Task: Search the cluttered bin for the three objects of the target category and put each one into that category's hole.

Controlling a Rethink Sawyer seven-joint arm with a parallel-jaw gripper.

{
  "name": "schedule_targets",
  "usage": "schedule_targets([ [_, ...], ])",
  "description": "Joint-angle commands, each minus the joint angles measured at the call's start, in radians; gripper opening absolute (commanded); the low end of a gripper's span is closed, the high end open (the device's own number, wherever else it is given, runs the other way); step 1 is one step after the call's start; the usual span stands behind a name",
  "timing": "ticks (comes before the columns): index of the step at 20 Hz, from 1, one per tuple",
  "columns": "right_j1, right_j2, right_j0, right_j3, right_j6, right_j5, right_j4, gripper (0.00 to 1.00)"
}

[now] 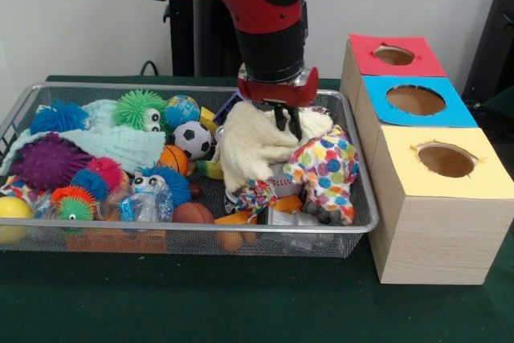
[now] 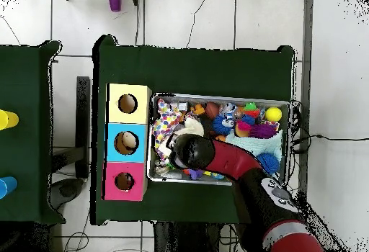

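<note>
1 pincer (image 1: 287,120), fingers nearly together, presses into cream cloth (image 1: 255,144) in bin (image 1: 360,226).

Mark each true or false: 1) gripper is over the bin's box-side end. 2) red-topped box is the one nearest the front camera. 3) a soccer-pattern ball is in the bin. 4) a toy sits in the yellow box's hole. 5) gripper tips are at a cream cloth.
1) The gripper is over the end of the bin nearest the boxes: true.
2) False: the red-topped box stands farthest; the yellow-topped box is nearest.
3) The soccer-pattern ball lies in the bin: true.
4) False: the yellow box's hole shows nothing in it.
5) The tips are at the cream cloth: true.
</note>
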Motion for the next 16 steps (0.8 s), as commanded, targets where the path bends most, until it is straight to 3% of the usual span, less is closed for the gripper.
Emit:
schedule_targets([
  [1,0.061,0.105,0.017,0.058,0.143,-0.067,0.047,0.0],
  [6,0.062,0.081,0.047,0.054,0.144,-0.088,0.035,0.0],
  [7,0.061,0.073,0.054,0.052,0.145,-0.09,0.034,1.0],
  [16,0.049,0.042,0.075,0.044,0.153,-0.13,0.026,1.0],
])
